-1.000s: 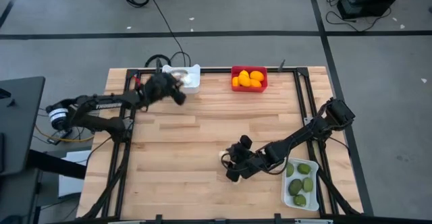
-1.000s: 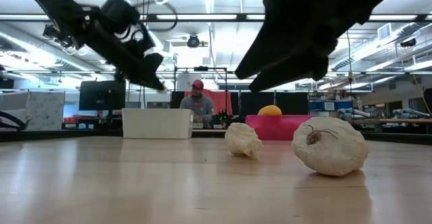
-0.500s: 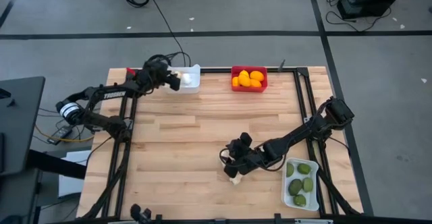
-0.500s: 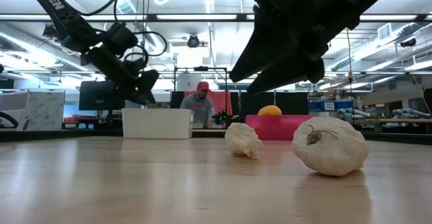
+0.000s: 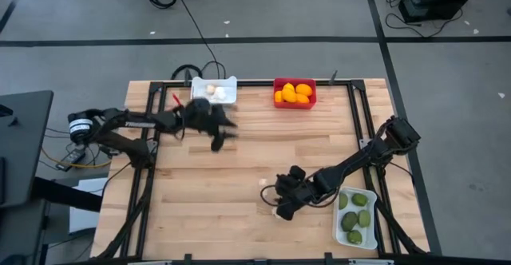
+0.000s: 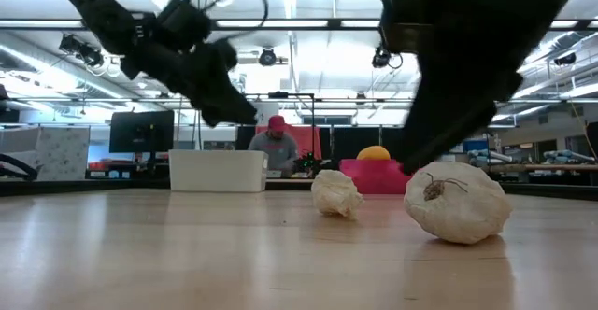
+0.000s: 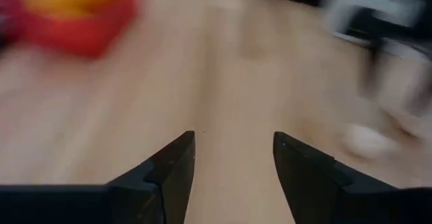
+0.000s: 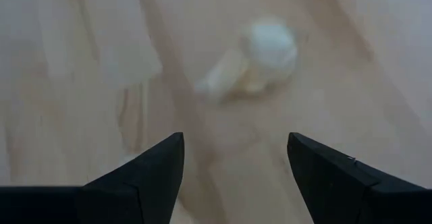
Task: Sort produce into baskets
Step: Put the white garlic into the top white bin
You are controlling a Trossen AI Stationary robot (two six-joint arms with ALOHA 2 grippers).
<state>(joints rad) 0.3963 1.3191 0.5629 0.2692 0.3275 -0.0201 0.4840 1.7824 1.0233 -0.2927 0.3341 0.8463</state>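
- Pale wooden table (image 5: 239,161) with a dark frame.
- Black cable (image 5: 192,21) trailing across the grey floor.
- Person in a red cap (image 6: 273,140), apparently seated, beyond the table.
- Dark monitor (image 6: 141,131).

My overhead camera looks straight down on the whole bench (image 5: 207,177), far enough to take in both arms and the floor around. My low camera sits at bench-top level, very near a garlic bulb (image 6: 458,203), facing across to the red basket (image 6: 388,172); that basket sits at 12 o'clock from above (image 5: 295,101). Each wrist camera looks forward, close over the wood, between its own open jaws.
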